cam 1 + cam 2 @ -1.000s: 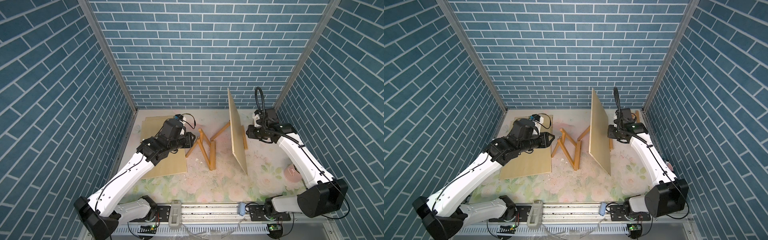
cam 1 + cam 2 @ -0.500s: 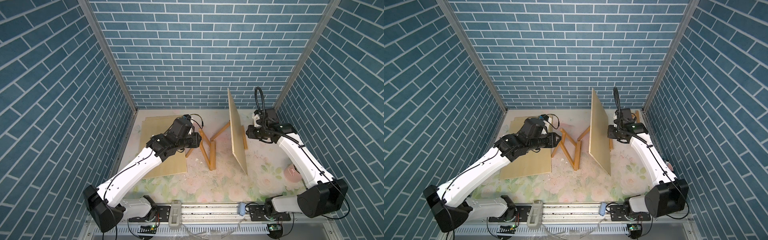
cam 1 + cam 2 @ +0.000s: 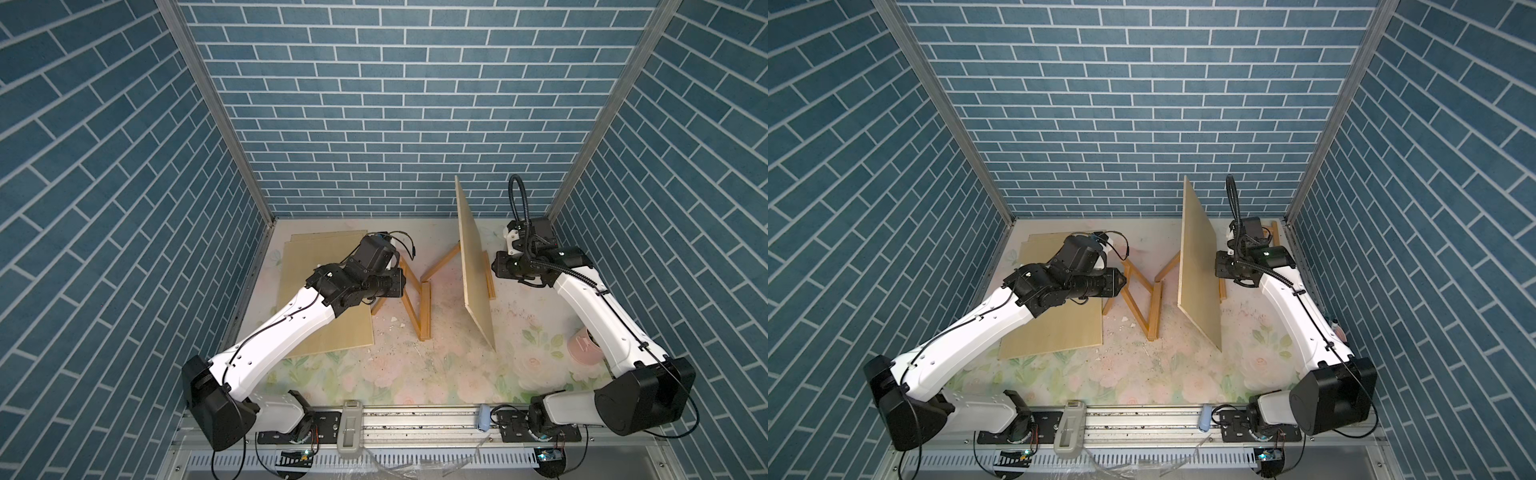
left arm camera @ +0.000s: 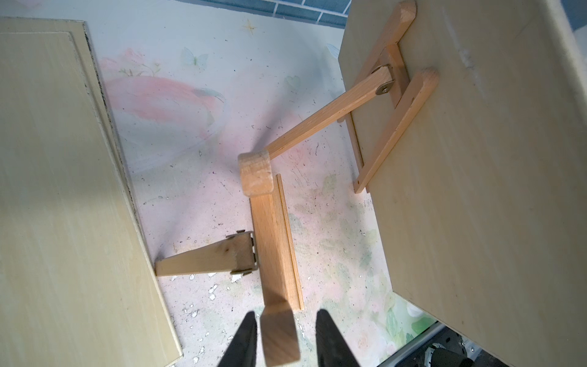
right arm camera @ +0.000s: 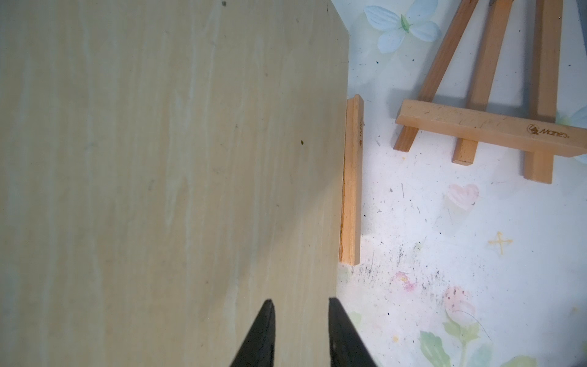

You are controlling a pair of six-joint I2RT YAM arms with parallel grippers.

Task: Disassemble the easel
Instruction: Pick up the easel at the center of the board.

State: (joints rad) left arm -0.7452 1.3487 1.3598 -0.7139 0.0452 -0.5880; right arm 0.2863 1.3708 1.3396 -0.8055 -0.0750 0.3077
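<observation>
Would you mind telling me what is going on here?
Two robot arms are working with easels. The left gripper has its jaws astride one end of the bare wooden easel mid-table, not visibly clamped. The right gripper points, jaws apart, at the upright board standing on a second easel. Two flat boards lie nearby.

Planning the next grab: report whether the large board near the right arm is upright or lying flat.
Upright: the board stands on edge, its lower edge on the easel ledge, in both top views.
</observation>
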